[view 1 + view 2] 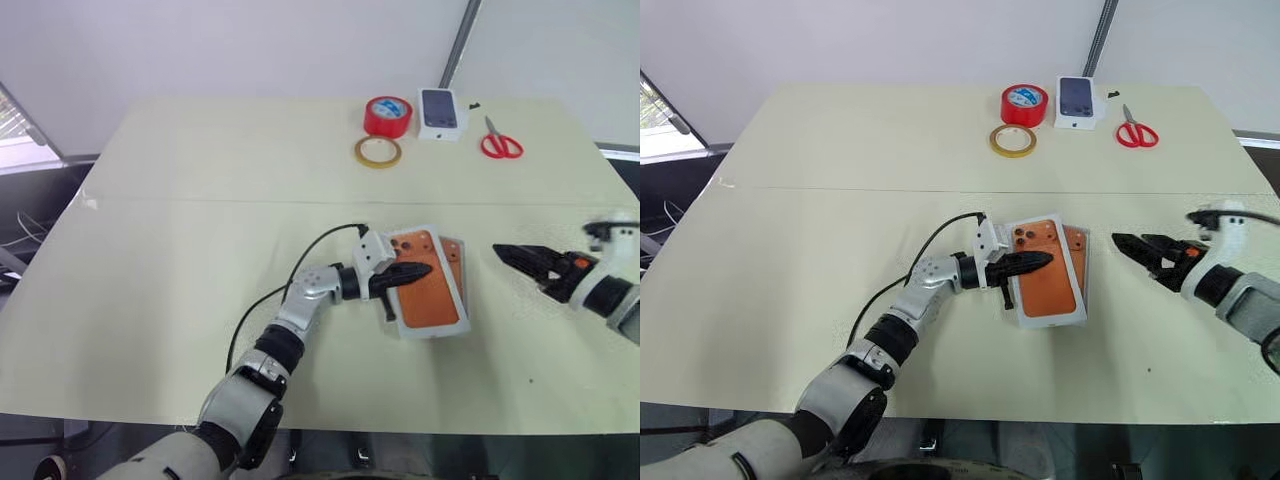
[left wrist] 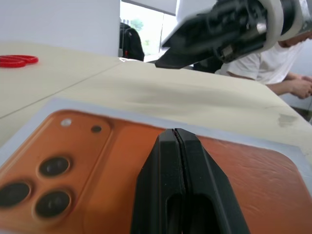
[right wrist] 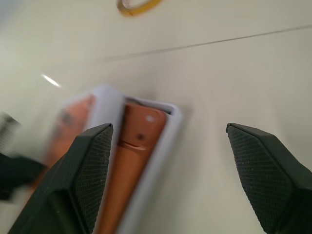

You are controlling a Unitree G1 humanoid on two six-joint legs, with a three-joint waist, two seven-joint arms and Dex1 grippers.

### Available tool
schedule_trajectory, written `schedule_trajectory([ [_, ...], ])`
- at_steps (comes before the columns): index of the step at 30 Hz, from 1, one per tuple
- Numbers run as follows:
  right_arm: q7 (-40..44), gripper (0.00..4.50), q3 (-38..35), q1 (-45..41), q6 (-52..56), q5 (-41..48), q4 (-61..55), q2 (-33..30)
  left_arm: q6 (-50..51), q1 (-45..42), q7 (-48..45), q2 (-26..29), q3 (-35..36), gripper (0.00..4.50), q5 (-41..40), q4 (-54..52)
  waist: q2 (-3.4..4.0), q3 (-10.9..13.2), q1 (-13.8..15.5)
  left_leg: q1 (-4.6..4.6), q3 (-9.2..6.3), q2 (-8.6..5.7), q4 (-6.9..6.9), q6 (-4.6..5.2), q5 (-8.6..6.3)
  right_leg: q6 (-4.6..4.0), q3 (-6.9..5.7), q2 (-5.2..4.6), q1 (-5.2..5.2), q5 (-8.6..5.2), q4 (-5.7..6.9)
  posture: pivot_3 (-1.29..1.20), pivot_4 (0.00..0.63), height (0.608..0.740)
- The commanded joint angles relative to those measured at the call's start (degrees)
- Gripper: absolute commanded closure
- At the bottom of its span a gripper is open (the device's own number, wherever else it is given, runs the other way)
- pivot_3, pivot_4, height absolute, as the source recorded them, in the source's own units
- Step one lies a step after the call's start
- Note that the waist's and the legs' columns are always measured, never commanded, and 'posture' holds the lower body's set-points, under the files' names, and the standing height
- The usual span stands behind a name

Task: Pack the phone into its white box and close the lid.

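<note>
The lid (image 1: 432, 292), white-edged with an orange phone picture on its top, lies askew over the white box (image 3: 163, 151) at the table's middle right. Along the box's right side a strip of the copper-orange phone (image 3: 134, 161) shows inside. My left gripper (image 1: 424, 268) is shut, and its tips rest on the lid's top (image 2: 97, 161). My right gripper (image 1: 503, 253) hangs open to the right of the box, apart from it, with its fingers (image 3: 92, 161) pointing toward it and nothing between them.
At the far edge stand a red tape roll (image 1: 388, 115), a yellowish tape ring (image 1: 378, 151), a small white box printed with a dark phone (image 1: 440, 111) and red scissors (image 1: 500, 145). A person in a white shirt (image 2: 273, 68) sits beyond the table.
</note>
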Motion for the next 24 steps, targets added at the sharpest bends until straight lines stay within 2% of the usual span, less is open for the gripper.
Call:
schedule_trajectory([
  [1,2.4,2.41,4.3,0.6,-10.8,-14.3,-3.3,0.5,-0.8,-0.3,-1.2,1.9,1.5,4.50,-0.7,-3.5,0.00,0.0,0.1,0.00,0.00,0.00,0.00,0.00,0.00,0.00,0.00,0.00,0.00,0.00,0.00,0.00,0.150,0.740],
  [3,1.7,3.38,6.4,-0.3,-15.5,-19.6,-3.0,3.2,1.4,1.1,-1.6,4.8,2.3,4.50,-1.4,-7.5,-0.02,0.0,0.0,-0.01,0.00,0.00,0.00,-0.01,0.01,0.00,0.00,0.00,-0.01,0.00,-0.01,0.00,0.150,0.740],
  [4,1.6,4.02,6.6,-0.7,-16.4,-20.7,-2.8,4.3,2.2,1.6,-1.7,5.6,2.5,4.50,-1.7,-8.8,0.00,0.0,0.0,0.00,-0.01,0.00,-0.01,-0.03,0.02,0.00,0.00,0.00,-0.01,0.00,-0.01,0.00,0.150,0.740],
  [5,2.1,4.42,7.7,-0.7,-18.4,-23.3,-2.6,5.1,3.4,2.1,-1.7,6.6,2.6,4.50,-1.9,-10.0,0.04,0.0,0.0,0.01,-0.02,0.01,-0.01,-0.08,0.04,0.00,0.01,0.00,-0.02,0.00,-0.01,0.00,0.150,0.740],
  [9,4.0,4.42,10.9,-0.2,-22.9,-30.1,-2.1,7.5,7.0,5.0,-2.4,10.7,2.0,4.50,-1.3,-14.9,0.07,0.0,0.2,0.02,-0.02,0.00,-0.01,-0.15,0.08,0.00,0.01,-0.03,0.00,0.00,-0.01,0.00,0.150,0.740],
  [13,8.0,4.42,12.8,1.3,-25.5,-32.6,-3.7,8.5,12.2,7.2,-2.0,13.0,-0.2,4.50,0.9,-16.9,0.07,0.0,0.3,0.01,-0.04,-0.03,-0.01,-0.15,0.08,-0.01,0.01,-0.07,0.03,0.00,-0.05,0.00,0.150,0.740],
  [24,10.0,4.42,10.9,3.1,-23.6,-33.0,-7.2,10.6,10.1,4.0,0.8,7.2,-0.4,4.50,1.5,-10.0,0.06,0.0,0.1,0.02,-0.04,-0.03,0.00,-0.16,0.08,-0.01,0.01,-0.08,0.03,0.00,-0.03,0.00,0.150,0.740],
])
